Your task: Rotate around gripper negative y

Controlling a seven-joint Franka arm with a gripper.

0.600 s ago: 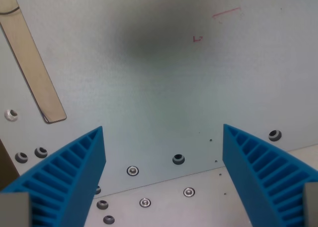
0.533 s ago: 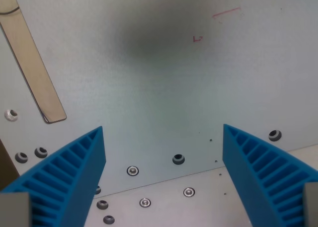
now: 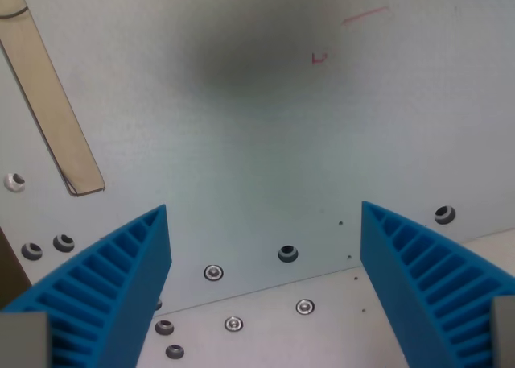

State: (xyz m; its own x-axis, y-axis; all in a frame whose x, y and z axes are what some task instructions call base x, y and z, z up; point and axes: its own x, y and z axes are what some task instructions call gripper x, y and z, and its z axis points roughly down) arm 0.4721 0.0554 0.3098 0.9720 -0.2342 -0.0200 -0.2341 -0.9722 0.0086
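The gripper (image 3: 264, 223) hangs spread wide and empty over the grey plate (image 3: 257, 142), a tape strip (image 3: 48, 102) near its left edge. The tilt looks barely begun (no object involved); next it needs steady pitching about its own y axis.

Matt grey metal plate (image 3: 257, 159), ribbed blue plastic tool (image 3: 264, 223)

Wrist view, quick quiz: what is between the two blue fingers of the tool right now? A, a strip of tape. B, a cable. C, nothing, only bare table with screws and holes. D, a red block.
C: the tool stands open, and the gap between its blue fingers shows only the table and small screws; the tan strip lies off to the wrist view's left.
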